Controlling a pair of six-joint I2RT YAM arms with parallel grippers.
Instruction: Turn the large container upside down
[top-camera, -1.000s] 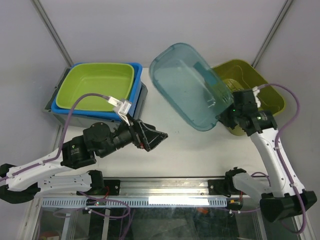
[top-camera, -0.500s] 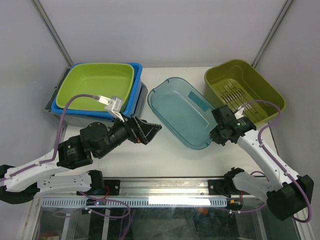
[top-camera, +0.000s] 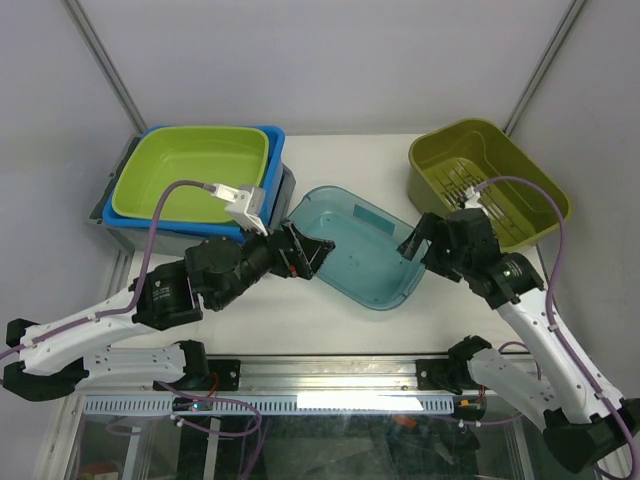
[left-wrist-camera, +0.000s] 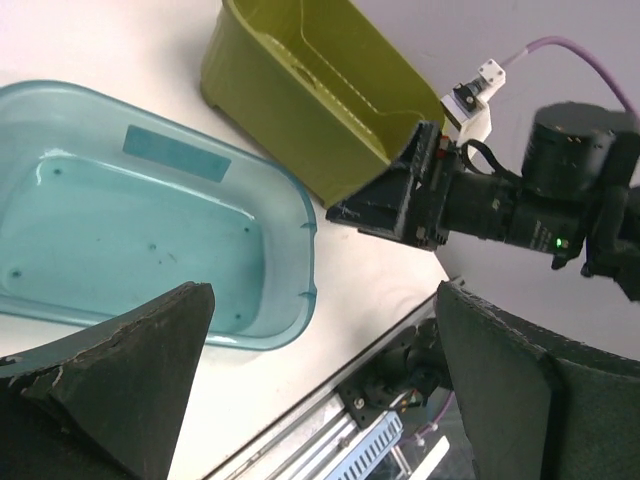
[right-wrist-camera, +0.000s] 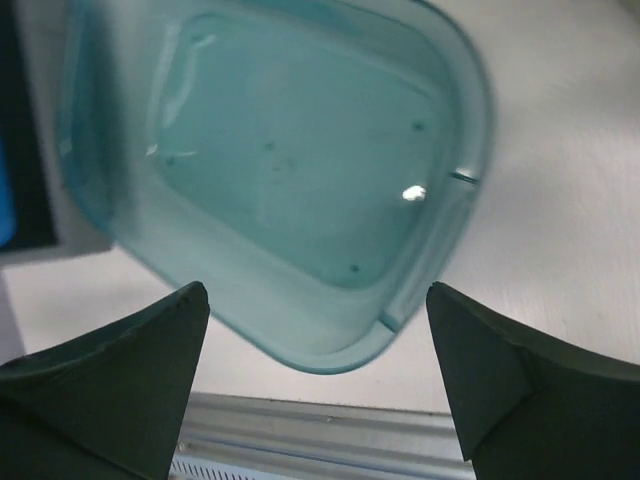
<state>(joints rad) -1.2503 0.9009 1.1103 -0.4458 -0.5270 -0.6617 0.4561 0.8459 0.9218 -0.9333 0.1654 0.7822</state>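
The large container (top-camera: 355, 255) is a see-through teal tub lying flat on the white table; its opening faces up. It fills the right wrist view (right-wrist-camera: 300, 160) and shows at the left of the left wrist view (left-wrist-camera: 130, 230). My right gripper (top-camera: 424, 250) is open beside the tub's right end, with the tub's near corner between its spread fingers (right-wrist-camera: 318, 300) but apart from them. My left gripper (top-camera: 305, 252) is open at the tub's left edge, holding nothing (left-wrist-camera: 325, 295).
An olive basket (top-camera: 490, 180) stands at the back right, close behind the right arm, also in the left wrist view (left-wrist-camera: 310, 90). A lime tub nested in a blue tub (top-camera: 200, 170) sits on a grey bin at the back left. A metal rail (top-camera: 330, 375) runs along the near edge.
The right gripper held the teal tub tilted in the air, brought it down onto the table, then opened and let go. The left arm barely moved.
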